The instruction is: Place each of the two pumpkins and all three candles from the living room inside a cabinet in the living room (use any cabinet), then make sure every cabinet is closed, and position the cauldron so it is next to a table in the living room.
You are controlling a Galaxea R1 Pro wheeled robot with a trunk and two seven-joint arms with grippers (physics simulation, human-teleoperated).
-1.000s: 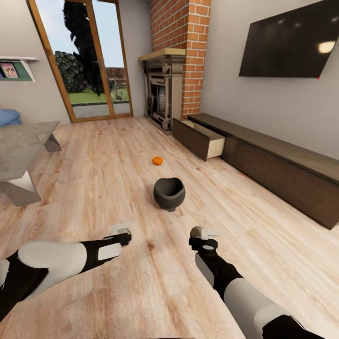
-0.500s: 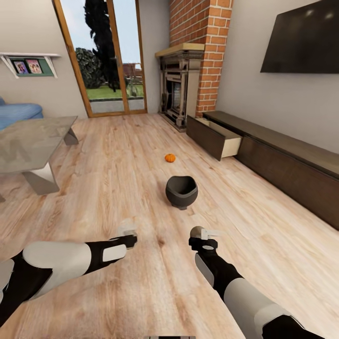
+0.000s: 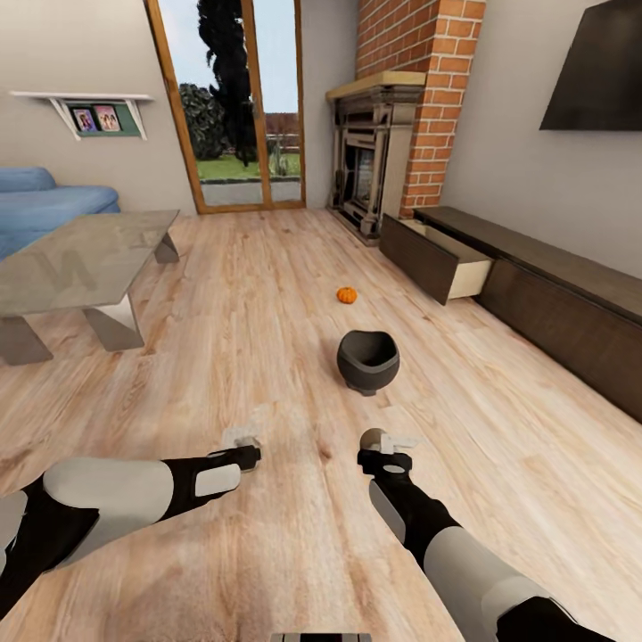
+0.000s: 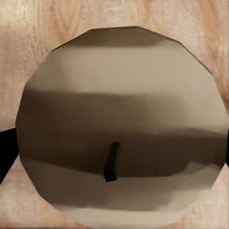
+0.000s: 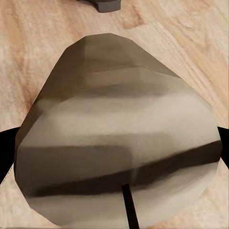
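- beyond both forearms in the head view, the cauldron [image 3: 368, 360] stands upright on the plank floor [image 3: 267, 339], serving as the reference mark.
- one pumpkin [image 3: 346, 294] lies on the floor just past the cauldron, apart from it.
- the cabinet [image 3: 544, 290] runs along the wall to the cauldron's right, with one drawer [image 3: 441, 260] pulled out and its tan inside showing.
- the table [image 3: 76, 263] stands well to the cauldron's left, so the cauldron is not yet beside it.
- the left gripper [image 3: 242, 439] and right gripper [image 3: 385, 440] sit nearer the robot than the cauldron; each carries a pale-topped object.
- left wrist view: a candle [image 4: 121, 129] sits end-on with its wick visible; the left fingers appear clamped on it.
- right wrist view: a second candle [image 5: 119, 138] sits likewise tilted, apparently clamped by the right fingers; the cauldron's foot [image 5: 107, 5] shows at the frame's edge.
- judgement: the step in hand is carrying both candles to the open drawer. steer right of the cauldron, clear of the pumpkin, keep the grip firm, and release only once over the tan interior.
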